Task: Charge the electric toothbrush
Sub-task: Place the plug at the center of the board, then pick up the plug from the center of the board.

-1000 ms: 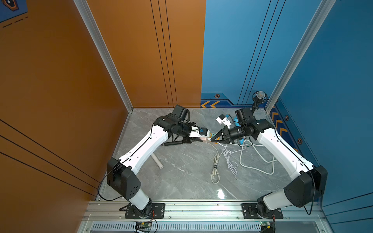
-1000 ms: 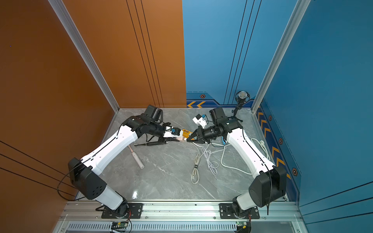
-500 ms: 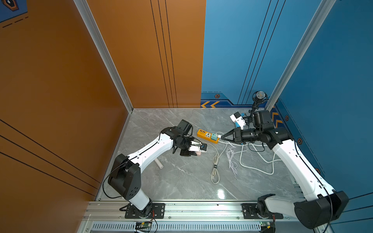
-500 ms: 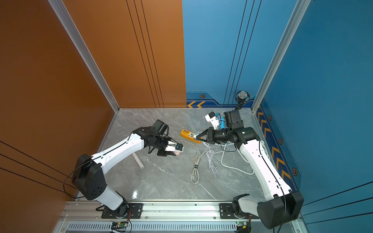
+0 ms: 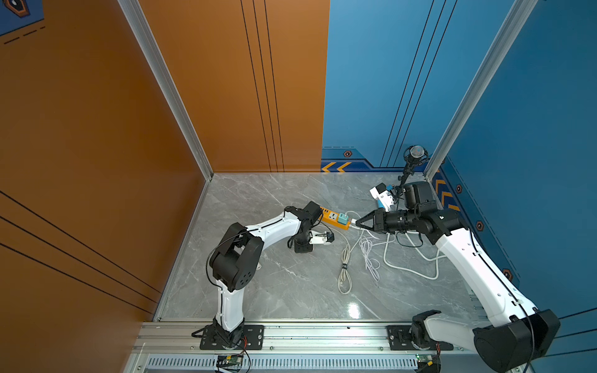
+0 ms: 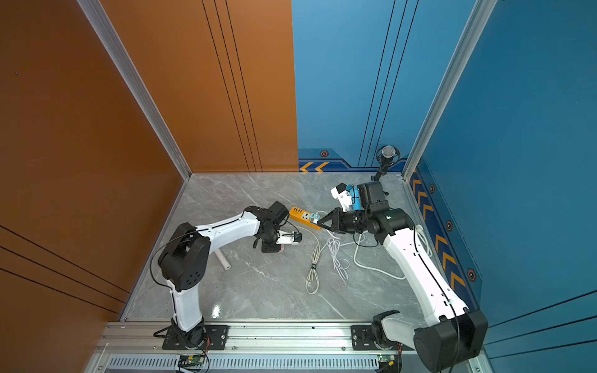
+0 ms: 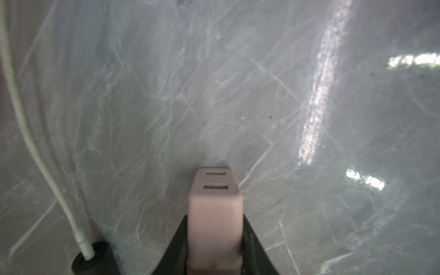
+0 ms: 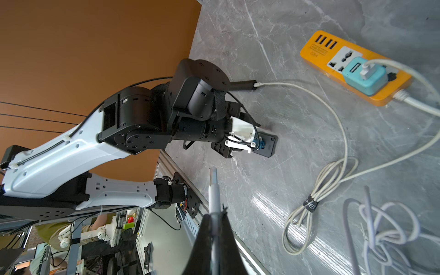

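My left gripper (image 7: 215, 221) points down at the marble floor and is shut on a pink, flat-ended body with two slots (image 7: 215, 197), which I take for a USB charger. Its end is at or just above the floor. In both top views this gripper (image 5: 302, 250) (image 6: 271, 248) sits left of the orange power strip (image 5: 334, 219) (image 8: 352, 71). My right gripper (image 8: 215, 214) (image 5: 358, 222) is shut on the plug end of a thin white cable (image 8: 214, 188), which sticks out past the jaws. It hovers at the strip's right end, apart from the charger.
A teal adapter (image 8: 364, 76) with a white USB plug sits in the strip. A black cylinder (image 8: 240, 85) with a white cable lies beside the left gripper. Bundled cable (image 5: 344, 268), loose loops (image 5: 370, 258), a thick cord (image 5: 410, 268), a white tube (image 6: 223, 258) and a corner microphone (image 5: 416, 153) share the floor.
The two grippers, which met near the middle, have drawn apart. The left one has come forward and down to the floor with the pink body; the right one has pulled back to the right with the plug.
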`<action>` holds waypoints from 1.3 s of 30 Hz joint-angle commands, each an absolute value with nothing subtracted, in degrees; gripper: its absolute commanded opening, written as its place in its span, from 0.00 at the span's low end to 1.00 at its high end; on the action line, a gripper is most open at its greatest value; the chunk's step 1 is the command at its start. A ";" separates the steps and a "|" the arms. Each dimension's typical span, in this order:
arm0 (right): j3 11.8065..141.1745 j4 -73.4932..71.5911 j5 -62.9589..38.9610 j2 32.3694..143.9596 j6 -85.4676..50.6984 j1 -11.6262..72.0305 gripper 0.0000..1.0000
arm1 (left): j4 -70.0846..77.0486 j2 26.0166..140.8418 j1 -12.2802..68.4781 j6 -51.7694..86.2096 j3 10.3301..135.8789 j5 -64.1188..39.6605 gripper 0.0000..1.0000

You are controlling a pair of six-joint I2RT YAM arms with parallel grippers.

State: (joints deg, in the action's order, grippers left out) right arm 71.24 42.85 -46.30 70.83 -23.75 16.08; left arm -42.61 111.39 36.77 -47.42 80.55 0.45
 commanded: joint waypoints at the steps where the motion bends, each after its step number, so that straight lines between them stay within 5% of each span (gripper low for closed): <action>1: 69.76 42.45 -45.13 69.82 -22.76 16.17 0.00 | -41.84 113.79 37.03 -40.30 82.97 5.05 0.11; 5: 69.28 42.45 -45.04 69.22 -22.85 16.18 0.00 | -41.66 114.63 38.94 -38.78 82.10 6.91 0.22; 10: 69.13 42.46 -44.84 68.61 -22.85 16.13 0.00 | -39.51 110.12 41.17 -37.95 75.32 6.45 0.54; 14: 68.80 42.45 -45.42 69.12 -22.95 16.16 0.00 | -38.67 106.34 43.17 -37.35 71.20 4.39 0.63; 23: 67.12 42.28 -44.92 67.78 -23.29 16.27 0.00 | -37.71 101.33 44.92 -35.15 68.39 -3.16 0.74; 39: 66.85 42.01 -45.40 67.34 -23.29 16.24 0.00 | -36.84 105.37 39.38 -23.55 70.95 -17.72 0.76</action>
State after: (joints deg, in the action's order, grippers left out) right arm 67.26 42.83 -46.15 68.51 -23.79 16.08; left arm -36.77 102.83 39.62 -25.17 69.69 -13.45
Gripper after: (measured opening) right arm 0.077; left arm 0.761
